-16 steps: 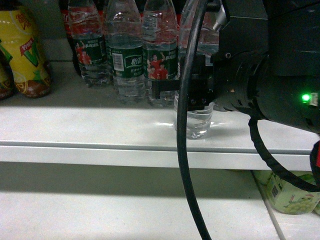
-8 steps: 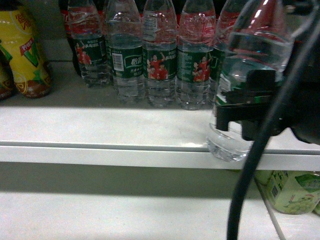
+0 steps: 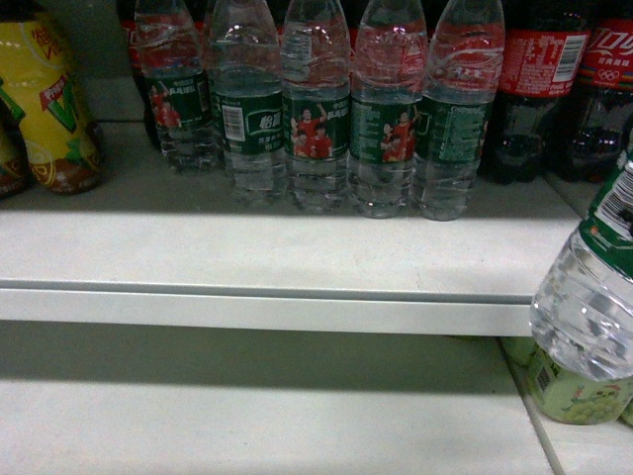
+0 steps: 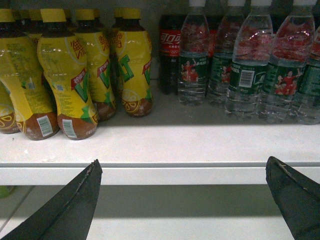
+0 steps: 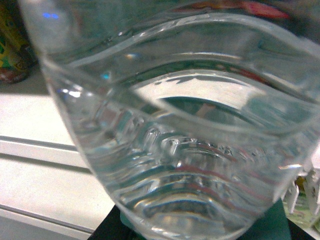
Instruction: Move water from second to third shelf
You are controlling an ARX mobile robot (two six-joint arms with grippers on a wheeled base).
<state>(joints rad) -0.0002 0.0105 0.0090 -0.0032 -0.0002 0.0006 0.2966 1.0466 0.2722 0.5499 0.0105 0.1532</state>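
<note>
Beside the shelf edge (image 3: 267, 302), tilted water (image 3: 591, 297), clear of cola bottles (image 3: 534, 89)

Dim, greenish, grainy views. A bright band of light crosses the shelf (image 3: 247, 252) front, with deep shadow beneath and behind. The water bottle (image 5: 170, 130) fills the right wrist view, blurred, with small glints.

Water bottle (image 3: 589, 307): clear ribbed plastic, glossy, with bright highlights; printed green label band, slightly shiny.
Shelf (image 3: 257, 259): smooth, matt white painted surface.
Yellow drink bottles (image 4: 67, 82): glossy plastic with shiny film sleeves.
Left gripper (image 4: 182, 200): fingers (image 4: 70, 205) matt black, edges slightly rough.
</note>
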